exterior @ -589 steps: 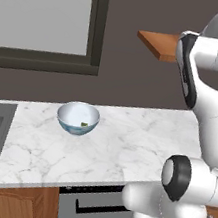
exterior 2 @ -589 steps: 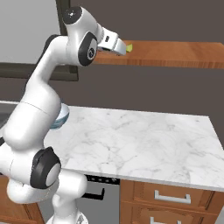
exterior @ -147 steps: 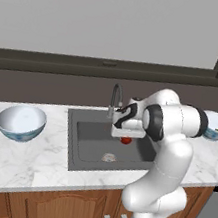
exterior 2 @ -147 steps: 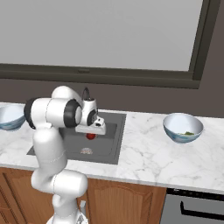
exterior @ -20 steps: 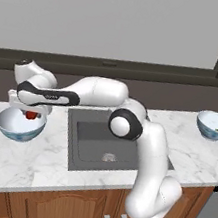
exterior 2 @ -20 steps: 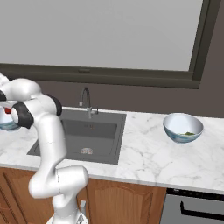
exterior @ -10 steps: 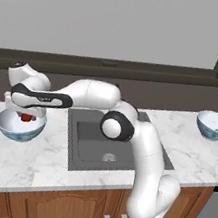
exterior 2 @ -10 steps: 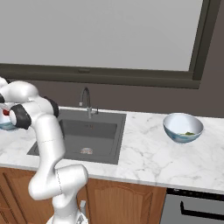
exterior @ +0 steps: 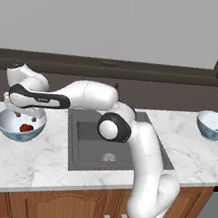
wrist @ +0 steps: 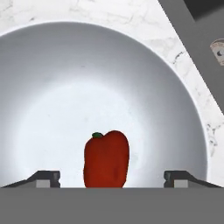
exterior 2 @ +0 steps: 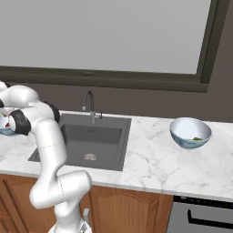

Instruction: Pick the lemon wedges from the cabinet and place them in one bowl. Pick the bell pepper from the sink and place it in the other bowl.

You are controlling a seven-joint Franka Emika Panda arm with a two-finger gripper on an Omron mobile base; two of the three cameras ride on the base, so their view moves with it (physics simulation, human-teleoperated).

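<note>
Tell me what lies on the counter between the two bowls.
In the left base view, the sink sits between the bowl holding the bell pepper and the other bowl, with bare marble counter on either side.

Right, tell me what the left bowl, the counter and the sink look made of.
Bowl: likely glazed ceramic, smooth white inside, blue-grey streaks outside.
Counter: looks like polished marble, white with grey veins.
Sink: dark grey matte basin, maybe composite or coated metal; can't tell which.

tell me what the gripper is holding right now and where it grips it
Nothing: the gripper stands open, its fingertips apart from the small red bell pepper in the round white-inside bowl.
</note>
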